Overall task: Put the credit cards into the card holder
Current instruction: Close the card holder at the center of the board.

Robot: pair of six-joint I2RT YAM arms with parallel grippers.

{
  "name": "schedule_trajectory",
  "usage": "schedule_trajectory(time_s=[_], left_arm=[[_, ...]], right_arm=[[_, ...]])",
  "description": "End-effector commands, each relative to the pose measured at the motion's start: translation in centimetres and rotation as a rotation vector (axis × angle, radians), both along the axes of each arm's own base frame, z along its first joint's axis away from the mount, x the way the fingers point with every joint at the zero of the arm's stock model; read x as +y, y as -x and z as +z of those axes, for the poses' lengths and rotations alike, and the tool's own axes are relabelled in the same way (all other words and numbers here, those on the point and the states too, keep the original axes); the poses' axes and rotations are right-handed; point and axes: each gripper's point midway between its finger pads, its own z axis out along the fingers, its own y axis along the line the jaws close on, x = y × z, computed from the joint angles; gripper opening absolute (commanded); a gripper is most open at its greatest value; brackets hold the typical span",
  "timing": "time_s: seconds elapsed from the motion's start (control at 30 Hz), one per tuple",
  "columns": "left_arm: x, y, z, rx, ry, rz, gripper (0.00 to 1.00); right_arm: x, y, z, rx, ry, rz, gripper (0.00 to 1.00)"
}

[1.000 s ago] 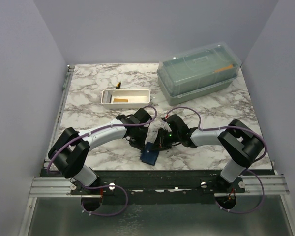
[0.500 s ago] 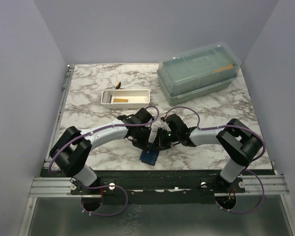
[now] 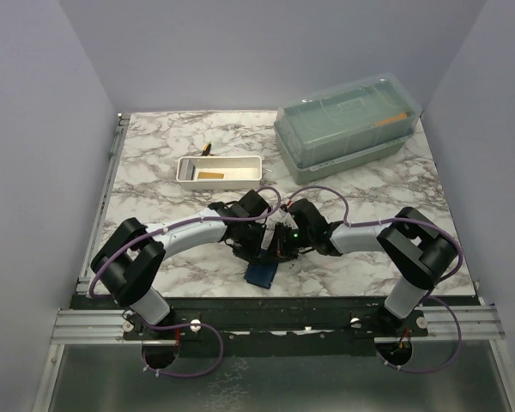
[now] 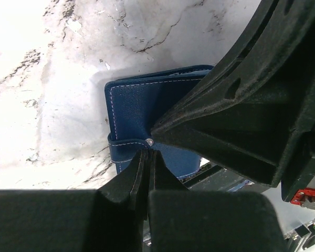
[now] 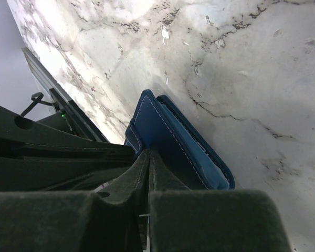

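card holder [image 4: 136,110] lies just ahead of the left pincer [image 4: 147,155], touching its tips. right pincer [image 5: 148,155] meets it from the opposite side. both pincers are closed narrow.

Holder [image 4: 142,113]: navy leather-look cover, fine grain, soft sheen, pale stitching, with a small shiny metal stud [image 4: 149,140] on its strap

Left fingers [image 4: 121,189]: matt black plastic, faintly pebbled

Table [image 3: 154,172]: smooth marble-pattern top, white with grey veins, light gloss

Tray [image 3: 189,163]: smooth white plastic

Box [image 3: 343,120]: translucent green plastic, glossy lid

Rail [image 3: 275,322] at the near edge: bare brushed metal
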Motion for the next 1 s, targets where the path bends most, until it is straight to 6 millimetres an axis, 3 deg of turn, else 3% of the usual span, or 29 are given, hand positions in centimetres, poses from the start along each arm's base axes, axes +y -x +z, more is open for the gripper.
schedule_trajectory(time_s=[0.0, 0.3, 0.7, 0.97], left_arm=[[-0.5, 0.3, -0.8, 0.005, -0.013, -0.027, 0.00], [-0.6, -0.2, -1.7, 0.004, -0.060, 0.040, 0.00], [-0.7, -1.3, 1.3, -0.093, -0.011, 0.113, 0.00], [-0.7, -1.1, 0.6, -0.076, -0.024, 0.103, 0.00]], right_arm=[[-0.6, 0.6, -1.8, 0.022, 0.065, 0.012, 0.05], [-0.6, 0.6, -1.9, 0.028, 0.065, 0.013, 0.04], [-0.5, 0.7, -2.0, 0.031, 0.062, 0.018, 0.04], [-0.4, 0.7, -1.9, 0.032, 0.059, 0.021, 0.04]])
